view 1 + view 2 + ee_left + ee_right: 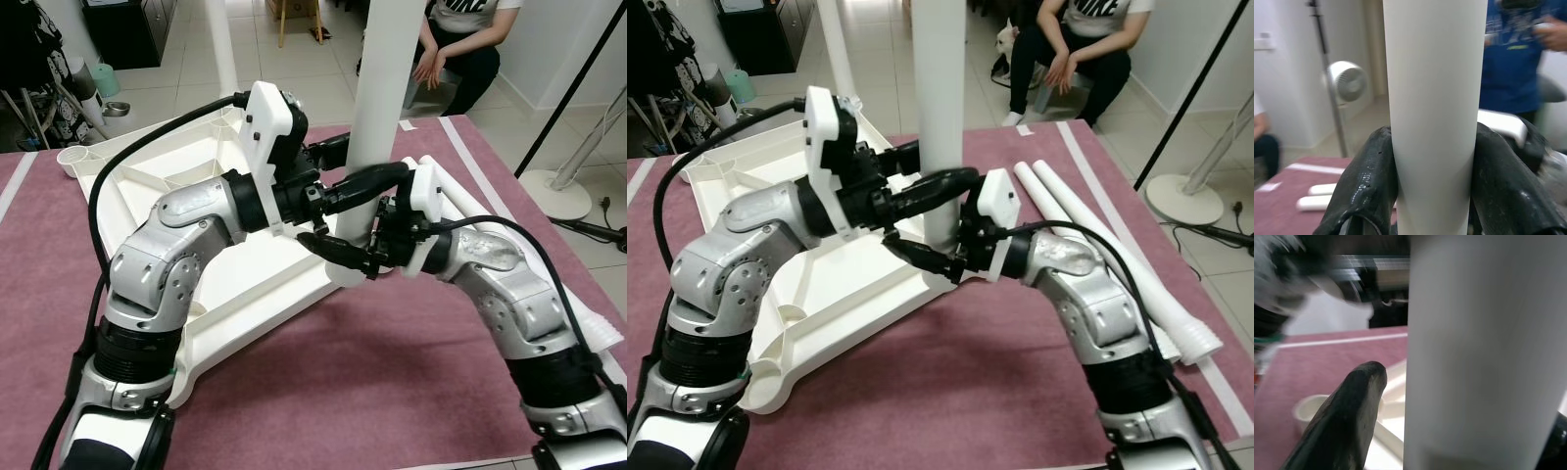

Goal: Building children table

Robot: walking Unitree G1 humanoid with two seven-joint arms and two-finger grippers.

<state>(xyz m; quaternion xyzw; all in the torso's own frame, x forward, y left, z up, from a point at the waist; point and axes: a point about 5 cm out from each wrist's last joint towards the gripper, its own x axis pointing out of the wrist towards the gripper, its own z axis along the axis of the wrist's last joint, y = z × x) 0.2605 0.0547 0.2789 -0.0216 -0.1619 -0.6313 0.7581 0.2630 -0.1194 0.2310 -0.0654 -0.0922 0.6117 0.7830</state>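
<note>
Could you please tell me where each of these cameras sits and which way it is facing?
Left eye view: on the head, looking down at the white tabletop; both arms show.
Right eye view: same scene, plus two spare legs.
Left wrist view: along the left gripper, clamped on an upright leg.
Right wrist view: along the right gripper, against that leg.
All share the leg.

two loose legs (1087, 211), two upright legs (942, 108), one tabletop (838, 294)
</note>
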